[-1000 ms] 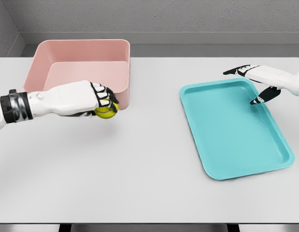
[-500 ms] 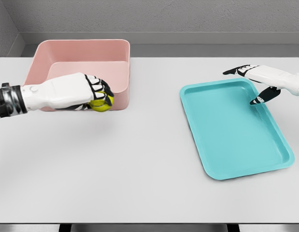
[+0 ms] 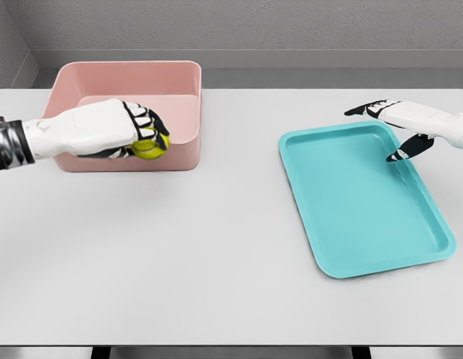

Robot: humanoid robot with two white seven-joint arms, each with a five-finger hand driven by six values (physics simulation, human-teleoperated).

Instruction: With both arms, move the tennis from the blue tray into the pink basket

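My left hand (image 3: 145, 134) is shut on a yellow-green tennis ball (image 3: 150, 147), held just above the front wall of the pink basket (image 3: 182, 82) at the table's back left. The ball shows below the curled fingers. The blue tray (image 3: 358, 202) lies on the right with nothing in it. My right hand (image 3: 388, 131) hovers over the tray's far right corner, fingers spread and holding nothing.
The white table (image 3: 216, 247) stretches between basket and tray. A grey wall runs behind the table's far edge.
The left hand has carried the ball up and back to the left, from in front of the basket to over its front wall. The right hand has stayed still.
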